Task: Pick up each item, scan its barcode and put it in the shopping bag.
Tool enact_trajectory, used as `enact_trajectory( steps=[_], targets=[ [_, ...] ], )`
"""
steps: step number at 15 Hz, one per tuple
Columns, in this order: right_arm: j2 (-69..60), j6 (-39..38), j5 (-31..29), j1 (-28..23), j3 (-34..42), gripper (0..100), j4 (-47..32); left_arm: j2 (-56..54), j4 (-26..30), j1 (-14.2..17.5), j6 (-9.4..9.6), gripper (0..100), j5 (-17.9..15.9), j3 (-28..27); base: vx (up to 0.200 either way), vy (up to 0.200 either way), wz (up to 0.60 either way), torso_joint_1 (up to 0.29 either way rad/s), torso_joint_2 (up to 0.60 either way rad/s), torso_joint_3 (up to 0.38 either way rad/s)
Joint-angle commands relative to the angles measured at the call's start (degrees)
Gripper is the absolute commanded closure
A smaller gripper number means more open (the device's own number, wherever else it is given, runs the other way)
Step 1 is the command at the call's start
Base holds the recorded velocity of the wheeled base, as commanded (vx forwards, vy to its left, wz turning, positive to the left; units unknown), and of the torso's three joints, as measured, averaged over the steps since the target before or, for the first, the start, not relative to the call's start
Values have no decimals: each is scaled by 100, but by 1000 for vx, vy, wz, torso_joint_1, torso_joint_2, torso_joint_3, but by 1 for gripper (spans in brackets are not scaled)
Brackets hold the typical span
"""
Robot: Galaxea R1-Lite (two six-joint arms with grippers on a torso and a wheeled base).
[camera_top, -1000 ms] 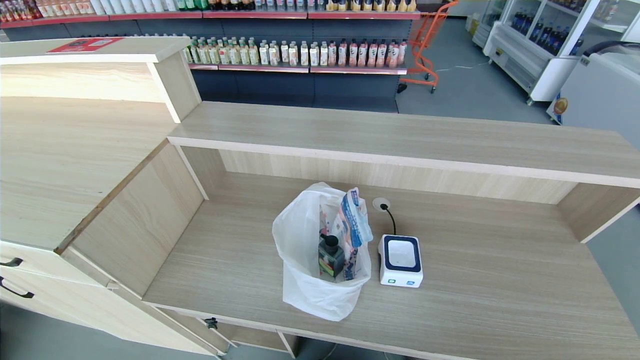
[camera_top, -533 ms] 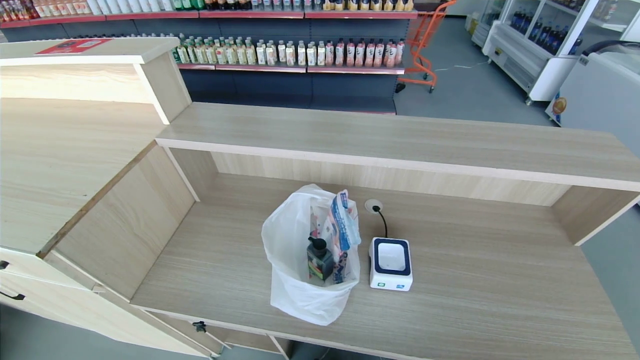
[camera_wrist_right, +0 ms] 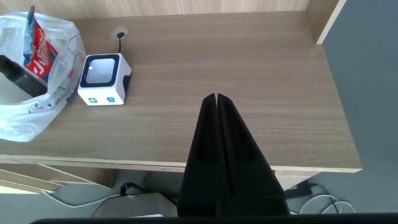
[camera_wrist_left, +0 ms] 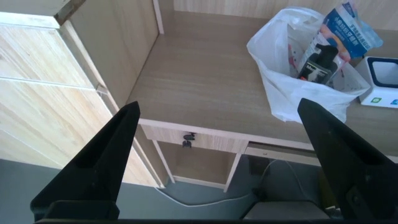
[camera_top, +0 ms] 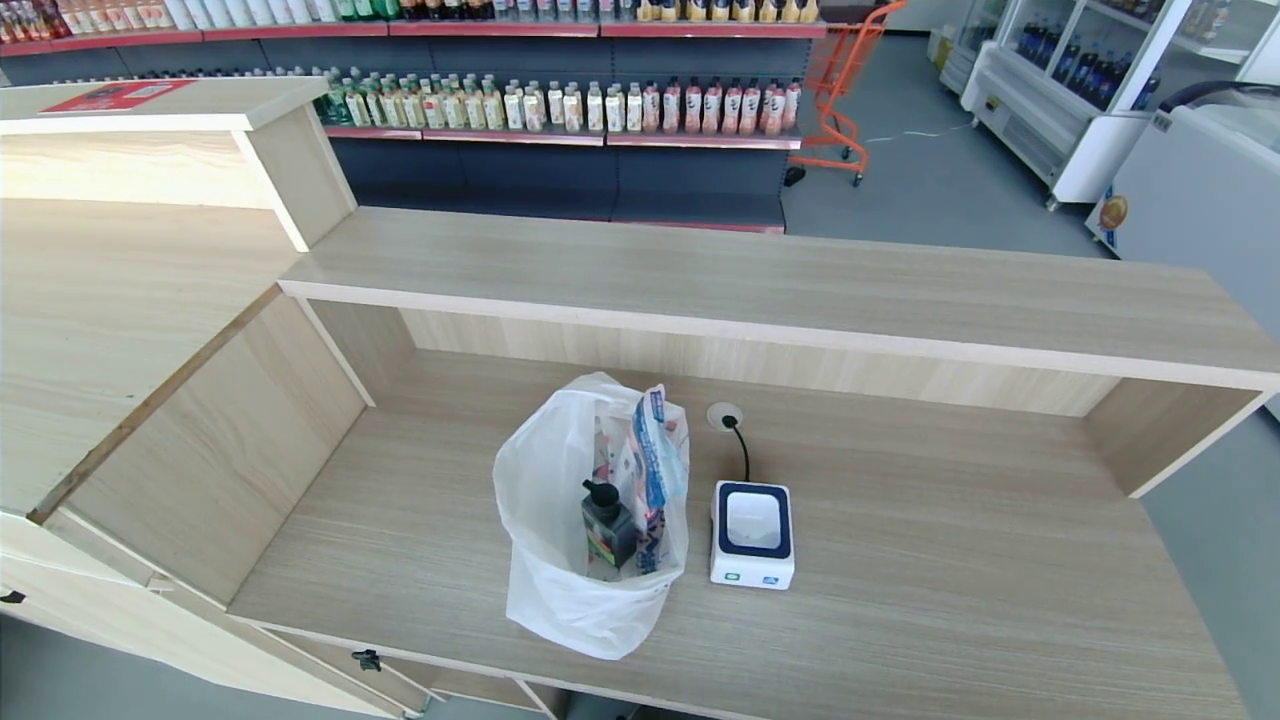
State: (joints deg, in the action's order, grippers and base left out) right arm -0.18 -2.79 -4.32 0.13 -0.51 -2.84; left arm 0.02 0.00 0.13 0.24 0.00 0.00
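A white shopping bag (camera_top: pixel 575 590) stands on the wooden counter (camera_top: pixel 950 560). Inside it are a dark pump bottle (camera_top: pixel 607 522) and a blue-and-white packet (camera_top: pixel 655 455) that sticks out of the top. Right beside the bag sits a white scanner (camera_top: pixel 752 535) with a dark-framed window. My left gripper (camera_wrist_left: pixel 219 107) is open and holds nothing; it hangs off the counter's front edge, left of the bag (camera_wrist_left: pixel 280 93). My right gripper (camera_wrist_right: pixel 216 99) is shut on nothing near the front edge, to the right of the scanner (camera_wrist_right: pixel 102 78) and the bag (camera_wrist_right: pixel 25 112).
A raised ledge (camera_top: pixel 780 290) runs along the counter's back, with side walls at both ends. The scanner's black cable (camera_top: pixel 742 450) leads to a grommet (camera_top: pixel 723 414). Store shelves with bottles (camera_top: pixel 560 105), an orange cart (camera_top: pixel 840 80) and fridges (camera_top: pixel 1090 90) stand beyond.
The whole head picture has shifted left and slightly down, so the camera moved. The bag, its contents and the scanner keep their places on the counter.
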Motion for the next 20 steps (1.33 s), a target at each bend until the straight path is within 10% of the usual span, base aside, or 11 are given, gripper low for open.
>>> enact_trajectory(
  steps=[1, 20],
  targets=[
    [18, -11, 1, 4, -2, 100, 3, -2, 0, 4, 11, 0, 0, 0, 0, 0, -600, -2, 2, -2],
    [18, -2, 1, 4, -2, 100, 3, -2, 0, 4, 2, 0, 0, 0, 0, 0, 0, 0, 0, 0]
  ],
)
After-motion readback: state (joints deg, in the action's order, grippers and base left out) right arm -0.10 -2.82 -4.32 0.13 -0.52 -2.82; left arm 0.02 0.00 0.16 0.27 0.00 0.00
